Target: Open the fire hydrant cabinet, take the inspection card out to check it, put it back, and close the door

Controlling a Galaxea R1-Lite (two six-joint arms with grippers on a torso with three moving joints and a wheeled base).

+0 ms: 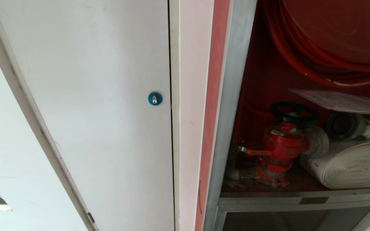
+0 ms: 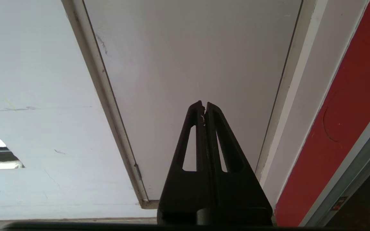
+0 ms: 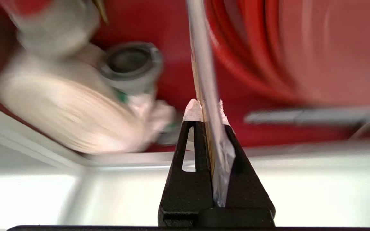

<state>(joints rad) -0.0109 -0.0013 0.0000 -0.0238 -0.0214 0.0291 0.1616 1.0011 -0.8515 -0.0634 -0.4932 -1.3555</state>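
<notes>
While your right end effector grips the inspection card edge-on before the hose reel, your left end effector is clenched empty.

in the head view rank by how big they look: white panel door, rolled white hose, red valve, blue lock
1. white panel door
2. rolled white hose, partly cut off by the frame edge
3. red valve
4. blue lock
</notes>
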